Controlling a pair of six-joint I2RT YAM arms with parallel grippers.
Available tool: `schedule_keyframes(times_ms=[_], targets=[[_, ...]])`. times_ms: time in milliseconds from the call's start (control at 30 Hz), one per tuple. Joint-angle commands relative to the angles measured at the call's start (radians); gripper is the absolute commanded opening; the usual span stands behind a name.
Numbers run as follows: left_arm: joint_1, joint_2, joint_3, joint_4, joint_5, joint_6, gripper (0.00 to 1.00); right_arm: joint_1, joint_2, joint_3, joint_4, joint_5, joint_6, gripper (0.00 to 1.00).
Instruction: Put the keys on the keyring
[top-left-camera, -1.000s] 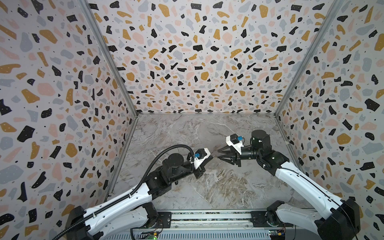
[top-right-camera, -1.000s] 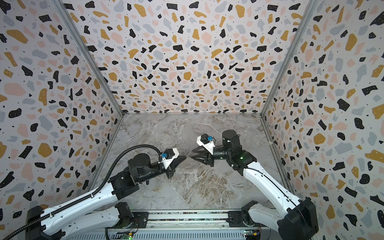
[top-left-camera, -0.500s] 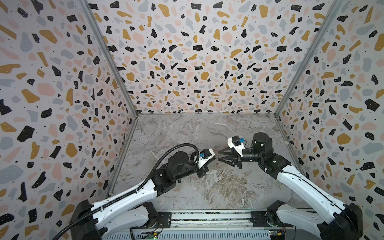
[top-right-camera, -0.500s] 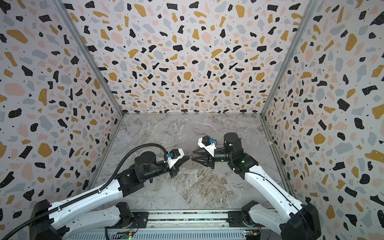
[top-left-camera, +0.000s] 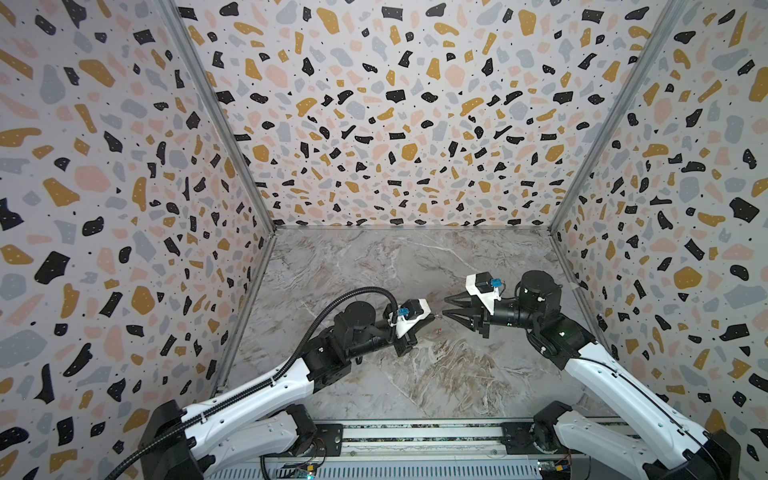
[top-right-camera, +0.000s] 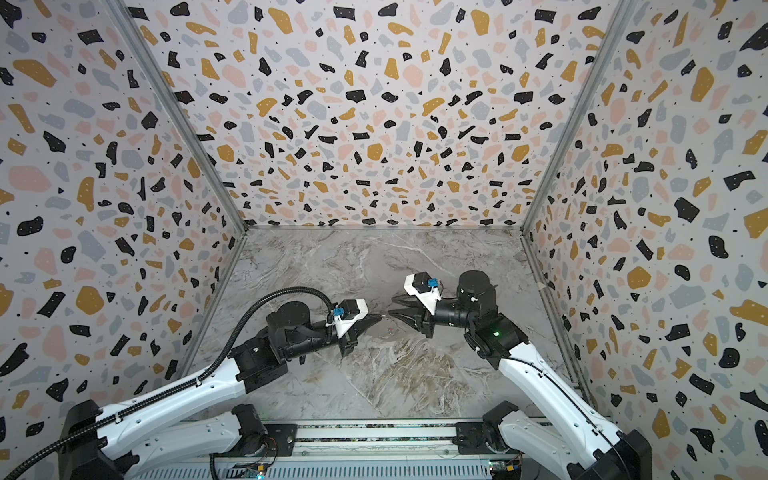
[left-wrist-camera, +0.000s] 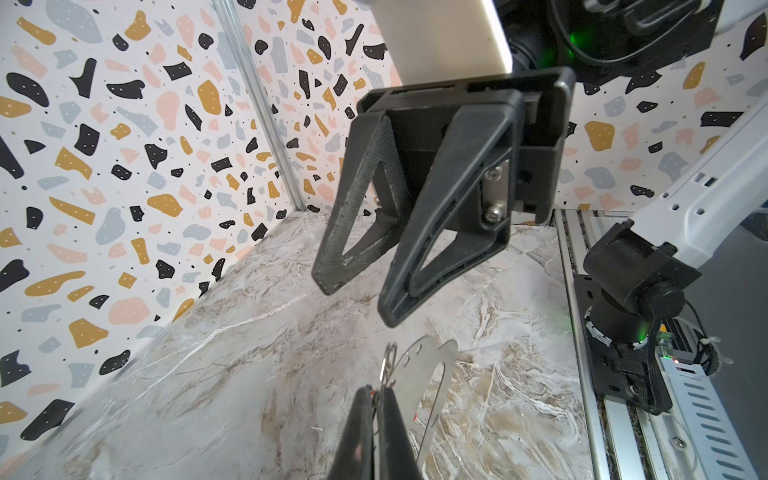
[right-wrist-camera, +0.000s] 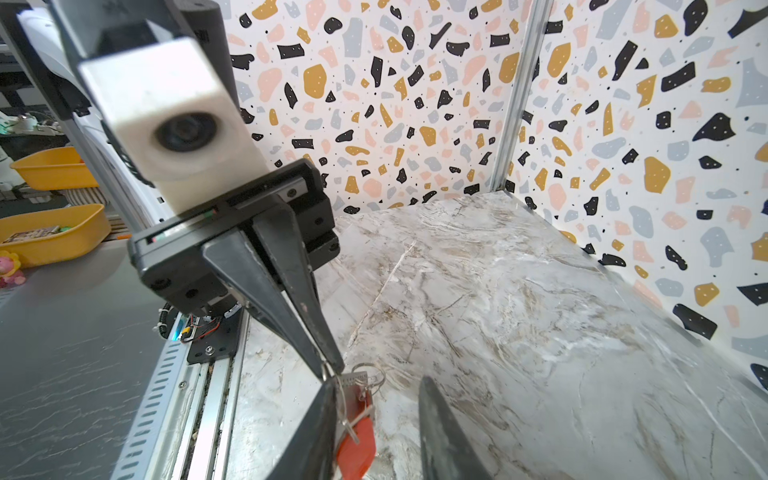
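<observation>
My left gripper is shut on the keyring, a flat dull-grey metal loop that sticks out past its tips. A small wire ring hangs beside the loop. In the right wrist view a key with a red-orange tag dangles under the left fingertips. My right gripper is open and empty, with the tag clear of its fingers. In both top views the left gripper and the right gripper meet tip to tip above the marble floor. A small reddish speck shows just below them.
Terrazzo-patterned walls close in the marble floor on three sides. A metal rail with both arm bases runs along the front edge. Yellow bins stand outside the cell, seen in the right wrist view.
The left arm has reached further toward the right gripper, but the gap between the tips is about the same. The right jaws have narrowed a little and still stand apart.
</observation>
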Motion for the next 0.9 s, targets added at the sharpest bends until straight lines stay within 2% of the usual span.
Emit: schedule_keyframes(times_ms=[0, 267, 567, 633, 733, 867], targets=[[0.026, -0.019, 0.046, 0.052, 0.067, 0.012, 0.0, 0.0, 0.014, 0.019, -0.029, 0.015, -0.009, 0.33], [0.081, -0.014, 0.047, 0.071, 0.141, -0.003, 0.0, 0.051, 0.023, 0.009, -0.043, 0.013, -0.032, 0.31], [0.09, 0.009, 0.052, 0.089, 0.174, -0.021, 0.0, 0.071, 0.04, 0.021, -0.031, -0.01, -0.036, 0.29], [0.09, 0.012, 0.052, 0.093, 0.182, -0.024, 0.0, 0.071, 0.045, 0.022, -0.027, -0.01, -0.036, 0.24], [0.091, 0.018, 0.055, 0.091, 0.193, -0.028, 0.0, 0.074, 0.051, 0.024, -0.017, -0.01, -0.031, 0.13], [0.091, 0.018, 0.048, 0.105, 0.196, -0.034, 0.0, 0.072, 0.058, 0.025, -0.01, -0.017, -0.03, 0.1]])
